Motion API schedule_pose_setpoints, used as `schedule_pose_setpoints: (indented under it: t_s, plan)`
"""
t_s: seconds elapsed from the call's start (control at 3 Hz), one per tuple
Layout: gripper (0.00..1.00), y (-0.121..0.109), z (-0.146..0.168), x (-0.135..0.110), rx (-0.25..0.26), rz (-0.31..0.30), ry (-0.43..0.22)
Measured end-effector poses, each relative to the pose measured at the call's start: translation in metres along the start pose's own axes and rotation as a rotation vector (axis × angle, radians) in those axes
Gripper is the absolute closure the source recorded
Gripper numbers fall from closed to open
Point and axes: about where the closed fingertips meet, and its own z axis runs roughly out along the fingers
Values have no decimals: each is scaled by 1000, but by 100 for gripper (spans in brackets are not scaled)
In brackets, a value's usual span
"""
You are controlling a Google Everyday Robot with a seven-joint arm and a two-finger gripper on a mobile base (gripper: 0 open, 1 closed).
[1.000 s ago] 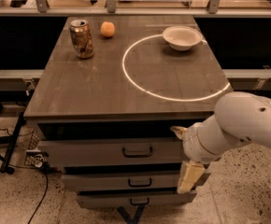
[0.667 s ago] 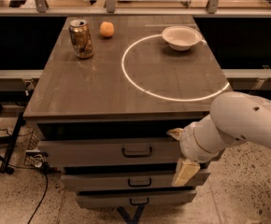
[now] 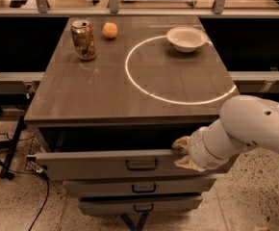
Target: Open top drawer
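Grey drawers, three, stacked under one tabletop (image 3: 106,97): top drawer (image 3: 82,165), widest; middle drawer (image 3: 101,187); bottom drawer (image 3: 106,207), narrowest.

Dark loop handles, three, one at the centre of each front: top handle (image 3: 142,165), middle handle (image 3: 144,188), bottom handle (image 3: 140,208).

On the tabletop, one of each: drink can (image 3: 83,40), orange fruit (image 3: 110,30), white bowl (image 3: 186,38), white ring (image 3: 126,69) marked on the surface.

White robot arm (image 3: 255,126), one, ending in one gripper (image 3: 183,153) at the right end of the top drawer's front, just below the tabletop edge.
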Motion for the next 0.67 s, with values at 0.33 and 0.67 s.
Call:
schedule_pose_setpoints:
  t_s: [0.33, 0.67]
  plan:
    - [98, 5, -8, 4, -8, 12, 11]
    - [78, 15, -12, 16, -22, 35, 33]
